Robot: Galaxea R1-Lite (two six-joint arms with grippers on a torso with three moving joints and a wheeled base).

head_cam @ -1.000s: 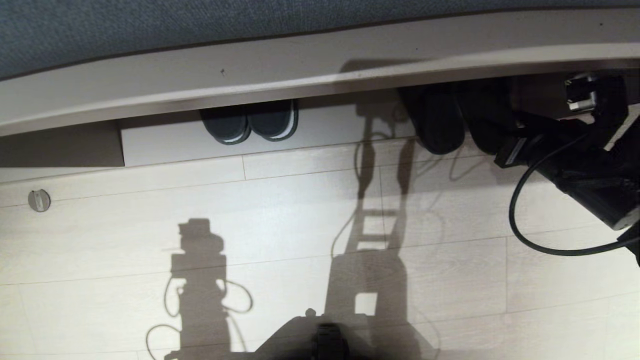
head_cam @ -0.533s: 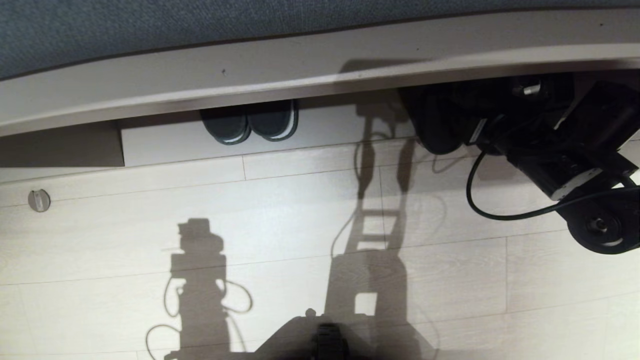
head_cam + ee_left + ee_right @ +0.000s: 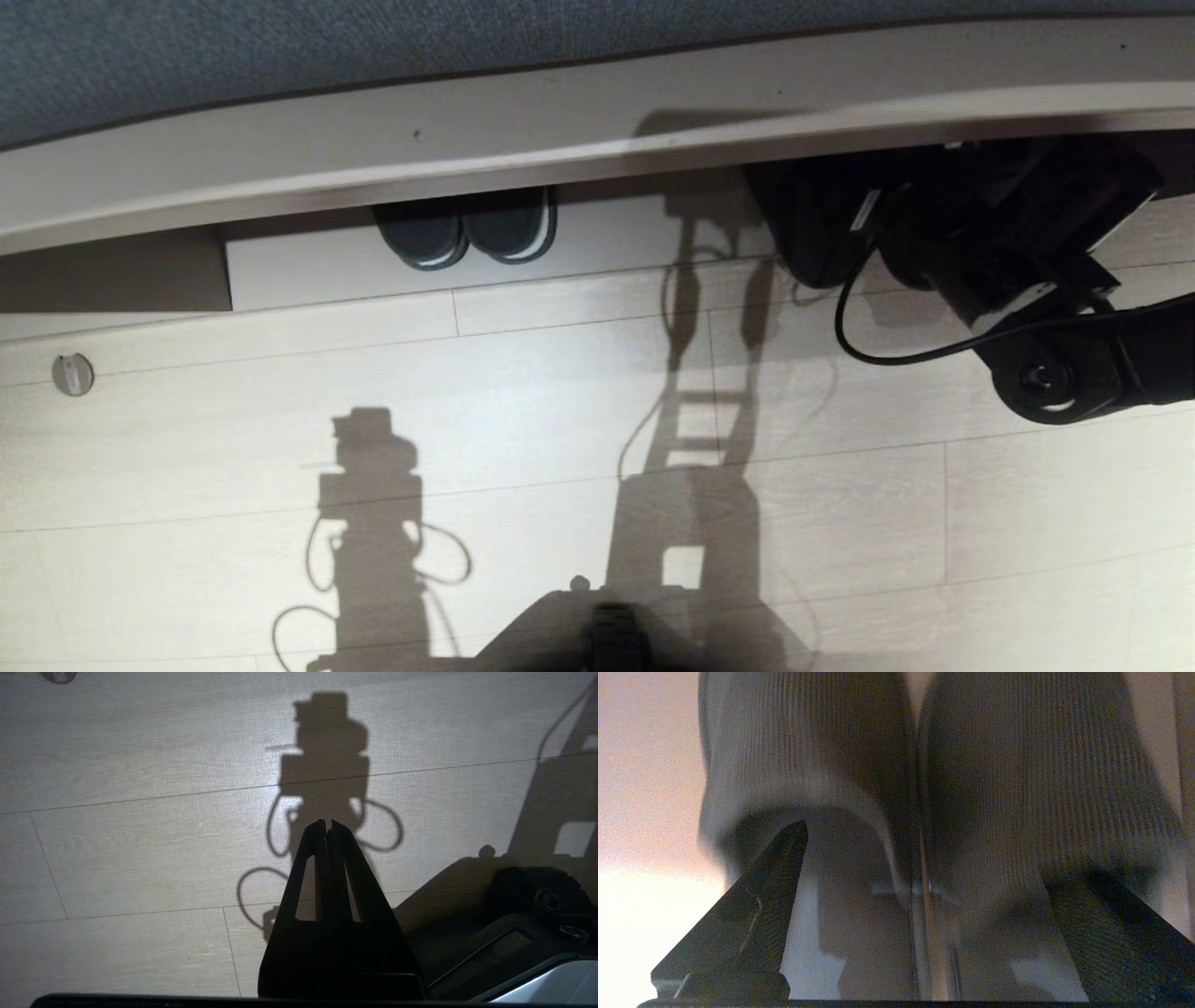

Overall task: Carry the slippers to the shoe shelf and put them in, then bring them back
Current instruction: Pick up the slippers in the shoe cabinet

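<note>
The left gripper (image 3: 328,823) hangs shut and idle over the floor (image 3: 560,401), while the right gripper (image 3: 920,877), jaws spread wide, faces the slippers (image 3: 920,779) lying side by side just ahead, in the shoe shelf (image 3: 560,140), likely readying a two-strap grasp.

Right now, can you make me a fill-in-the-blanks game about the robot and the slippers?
1. The right gripper has its fingers ____ in front of the slippers.
2. The two grey-blue slippers lie ____ each other, side by side.
3. The left gripper hangs over the bare ____ with nothing in it.
4. The other pair under the shelf has a ____ stripe on its sole.

Missing words: open; touching; floor; white
</note>
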